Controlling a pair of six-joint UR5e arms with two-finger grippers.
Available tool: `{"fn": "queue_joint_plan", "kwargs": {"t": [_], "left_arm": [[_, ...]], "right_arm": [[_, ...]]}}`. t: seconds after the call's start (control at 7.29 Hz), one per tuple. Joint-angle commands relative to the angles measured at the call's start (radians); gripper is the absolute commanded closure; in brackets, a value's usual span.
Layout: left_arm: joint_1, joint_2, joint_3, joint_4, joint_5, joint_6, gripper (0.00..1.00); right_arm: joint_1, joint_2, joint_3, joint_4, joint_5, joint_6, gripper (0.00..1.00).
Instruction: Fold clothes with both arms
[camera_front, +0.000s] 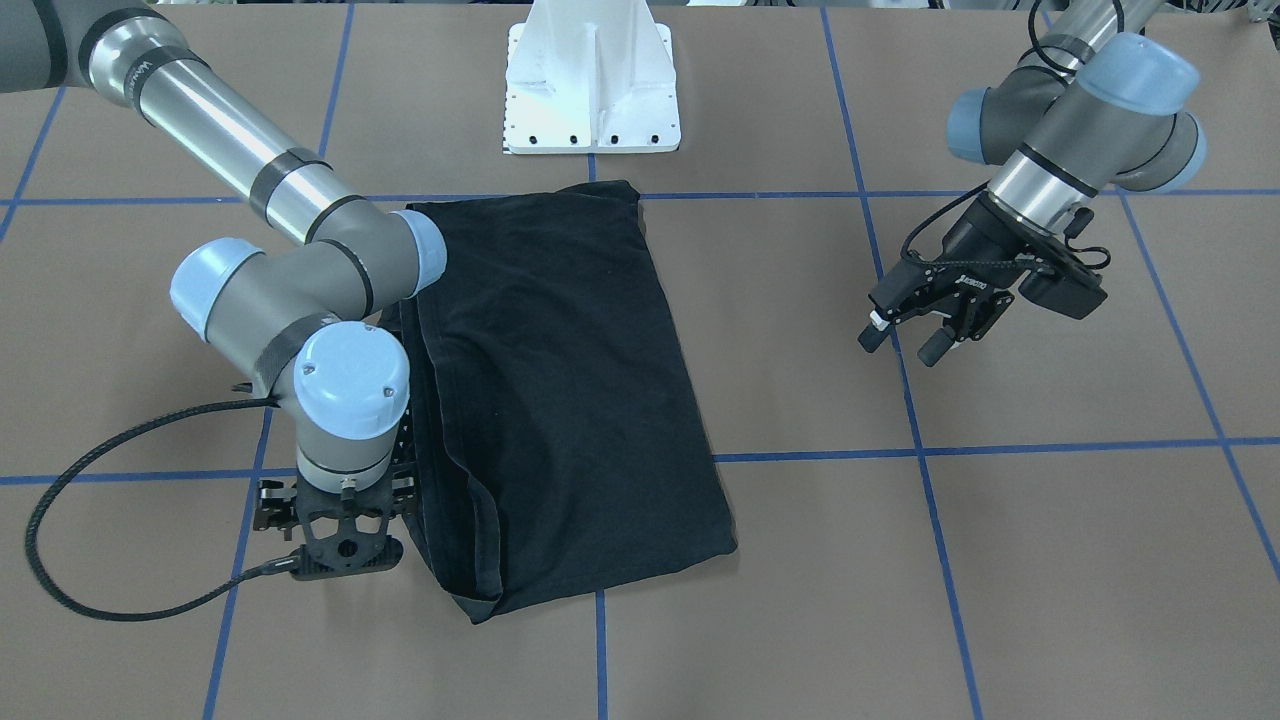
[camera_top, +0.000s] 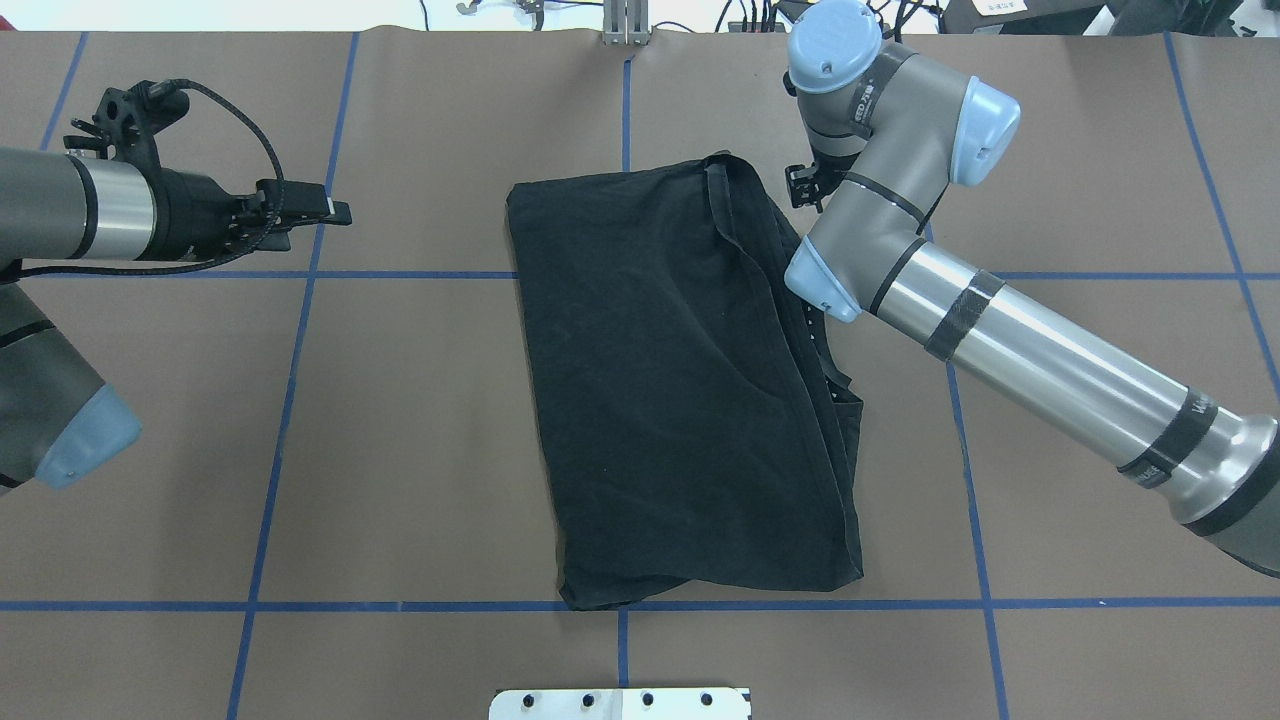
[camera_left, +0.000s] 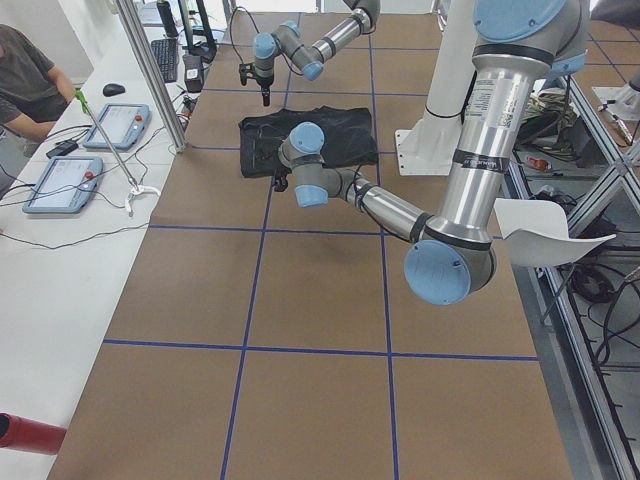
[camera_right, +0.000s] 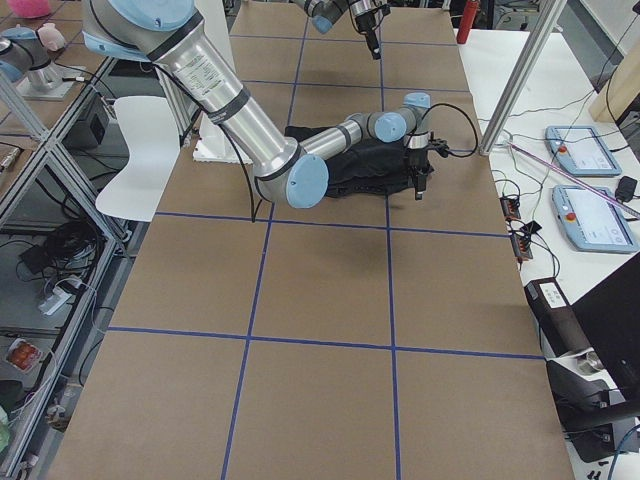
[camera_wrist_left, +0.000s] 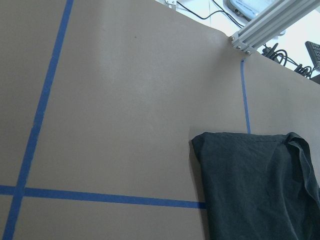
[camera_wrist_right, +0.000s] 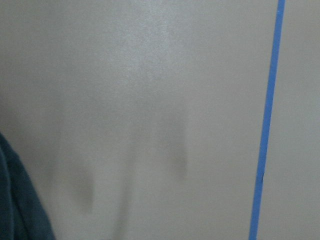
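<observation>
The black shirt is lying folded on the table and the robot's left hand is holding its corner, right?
Not quite. The black shirt does lie folded on the table, but the left gripper isn't holding its corner: it hangs open over bare table, apart from the shirt, as the exterior front-facing view shows.

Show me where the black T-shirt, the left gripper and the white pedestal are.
black T-shirt (camera_front: 570, 400): front-facing view, middle of the folded cloth.
left gripper (camera_front: 905, 342): front-facing view, between its jaws.
white pedestal (camera_front: 640, 110): front-facing view, its base plate.
</observation>
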Motion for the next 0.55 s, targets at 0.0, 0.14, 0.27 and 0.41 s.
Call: {"fn": "queue_joint_plan", "kwargs": {"t": [0.0, 0.14, 0.27, 0.41], "left_arm": [[-0.003, 0.001, -0.011, 0.001, 0.000, 0.001, 0.00], [-0.003, 0.007, -0.023, 0.001, -0.002, 0.001, 0.00], [-0.003, 0.030, -0.051, 0.001, -0.003, 0.001, 0.00], [-0.003, 0.031, -0.052, 0.003, -0.003, 0.000, 0.00]], "right_arm": [[0.046, -0.039, -0.009, 0.024, 0.023, -0.074, 0.05], [0.065, -0.054, -0.010, 0.042, 0.034, -0.105, 0.05], [0.067, -0.050, -0.013, 0.043, 0.041, -0.105, 0.05], [0.068, -0.036, -0.013, 0.043, 0.072, -0.097, 0.05]]}}
